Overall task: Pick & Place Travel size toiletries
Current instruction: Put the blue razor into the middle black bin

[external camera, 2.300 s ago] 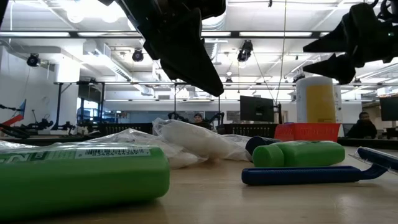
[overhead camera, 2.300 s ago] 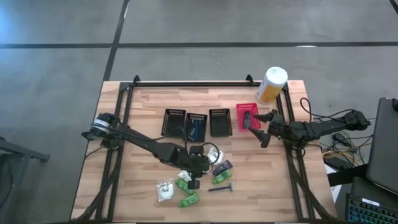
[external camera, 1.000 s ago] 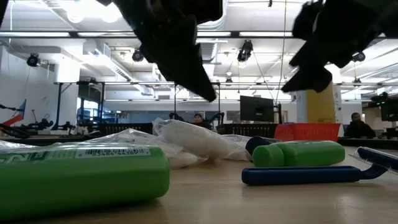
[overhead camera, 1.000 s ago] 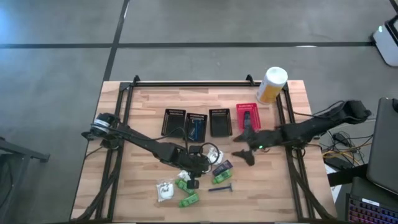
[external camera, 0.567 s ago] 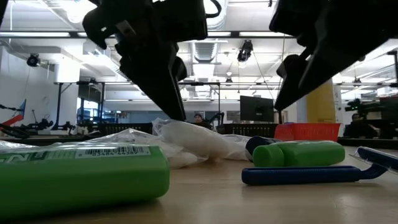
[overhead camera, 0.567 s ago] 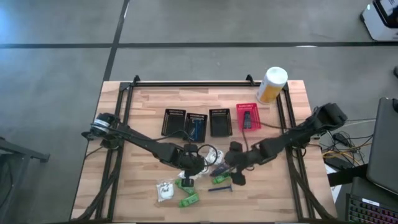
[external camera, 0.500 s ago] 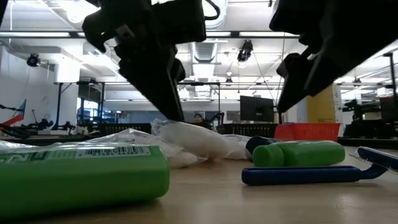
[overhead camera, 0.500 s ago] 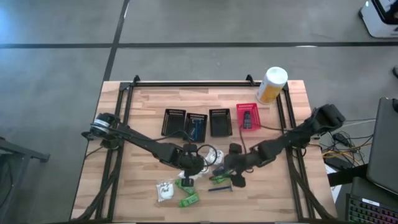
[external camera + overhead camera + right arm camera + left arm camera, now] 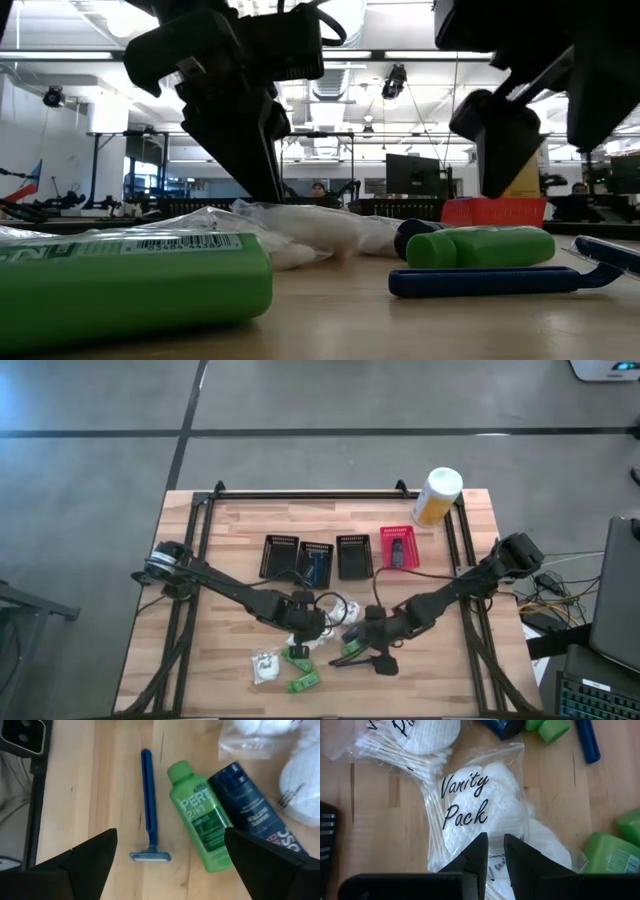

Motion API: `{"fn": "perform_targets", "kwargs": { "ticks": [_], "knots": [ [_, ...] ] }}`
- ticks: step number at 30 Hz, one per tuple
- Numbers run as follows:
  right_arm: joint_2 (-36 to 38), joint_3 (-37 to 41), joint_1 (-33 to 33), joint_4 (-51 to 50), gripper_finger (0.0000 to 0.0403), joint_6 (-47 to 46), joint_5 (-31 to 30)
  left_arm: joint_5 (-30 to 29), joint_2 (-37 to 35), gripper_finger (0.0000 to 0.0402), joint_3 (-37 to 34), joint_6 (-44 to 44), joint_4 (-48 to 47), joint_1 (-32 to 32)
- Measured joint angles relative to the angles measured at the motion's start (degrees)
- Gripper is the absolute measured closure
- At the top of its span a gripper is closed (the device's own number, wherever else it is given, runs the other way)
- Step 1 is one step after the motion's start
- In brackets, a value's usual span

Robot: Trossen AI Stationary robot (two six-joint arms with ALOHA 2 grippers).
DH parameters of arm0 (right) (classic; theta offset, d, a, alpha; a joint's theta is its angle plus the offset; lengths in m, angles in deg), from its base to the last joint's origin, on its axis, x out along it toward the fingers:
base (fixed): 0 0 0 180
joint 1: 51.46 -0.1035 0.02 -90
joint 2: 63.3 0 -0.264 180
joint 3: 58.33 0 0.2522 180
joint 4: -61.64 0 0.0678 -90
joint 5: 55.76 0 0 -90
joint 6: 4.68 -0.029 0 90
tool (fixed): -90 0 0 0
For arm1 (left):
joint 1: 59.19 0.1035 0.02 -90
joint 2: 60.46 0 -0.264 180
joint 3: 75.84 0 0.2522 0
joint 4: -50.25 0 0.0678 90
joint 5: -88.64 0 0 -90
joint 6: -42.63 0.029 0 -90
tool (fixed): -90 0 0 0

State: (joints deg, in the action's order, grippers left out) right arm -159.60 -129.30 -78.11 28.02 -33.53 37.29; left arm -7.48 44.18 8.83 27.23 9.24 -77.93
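A: Near the table's front middle, my left gripper hangs over the Vanity Pack bag, fingers nearly together, nothing pinched that I can see.

B: Right side?

A: My right gripper sits above the blue razor, green Pert bottle and dark blue tube, fingers wide apart, empty.

B: Other toiletries?

A: 2 green bottles and 1 white lump lie near the front edge; 4 baskets sit behind.

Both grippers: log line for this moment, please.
left gripper: nearly shut over vanity pack | right gripper: open above razor, green bottle
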Motion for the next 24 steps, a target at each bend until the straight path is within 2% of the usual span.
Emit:
{"fn": "perform_targets", "kwargs": {
  "ticks": [3, 10, 14, 20, 24],
  "knots": [
    [-1.76, -1.15, -0.29, -1.39, 0.0051, -0.17, 0.0, -0.01, -0.06, 0.0335, -0.02, 1.21, -0.16, -0.29],
    [-3.19, -2.03, -0.48, -2.31, 0.0104, -0.66, -0.06, 0.0, -3.63, 0.0335, -0.02, 4.93, 0.75, -1.44],
    [-3.17, -1.67, -1.07, -1.91, 0.0122, -3.05, -0.3, -1.99, -6.34, 0.0335, -0.02, 5.94, 0.26, -2.25],
    [-3.17, -2.68, -3.22, -0.47, 0.0127, -3.77, -3.6, -5.69, -9.59, 0.0335, -0.74, 6.75, -2.33, -2.32],
    [-3.19, -3.02, -3.5, -0.92, 0.0122, -1.88, -6.12, -6.44, -12.29, 0.0335, -3.7, 6.7, -2.45, -2.32]
  ]
}}
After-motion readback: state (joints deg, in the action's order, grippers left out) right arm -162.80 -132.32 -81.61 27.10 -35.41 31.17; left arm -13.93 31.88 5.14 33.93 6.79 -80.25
